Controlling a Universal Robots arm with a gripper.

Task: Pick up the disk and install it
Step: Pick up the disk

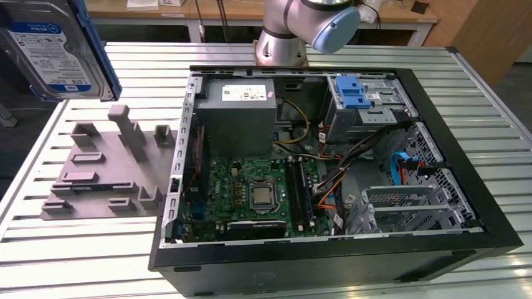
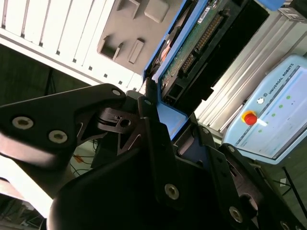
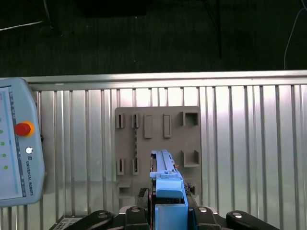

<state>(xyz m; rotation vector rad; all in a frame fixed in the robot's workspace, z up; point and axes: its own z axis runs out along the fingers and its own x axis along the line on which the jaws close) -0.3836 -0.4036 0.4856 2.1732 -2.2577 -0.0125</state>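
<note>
Disk [image 2: 192, 43] was clamped by its blue carrier frame between the gripper [image 2: 172, 125] fingers [image 2: 149, 110] in the second wrist view, both pressed against its edges. It hung above the grey fixture plate [image 3: 158, 139], clear of it. In the exterior view the disk [image 1: 54, 53] sat high at the exterior view's left, label visible, well apart from the open computer case [image 1: 478, 205] on the slatted table [image 1: 50, 261].

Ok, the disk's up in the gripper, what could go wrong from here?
1. The gripper holds the disk near one end, so it may tilt or slip.
2. Loose cables lie beside the drive cage in the open case; the disk could snag them.
</note>
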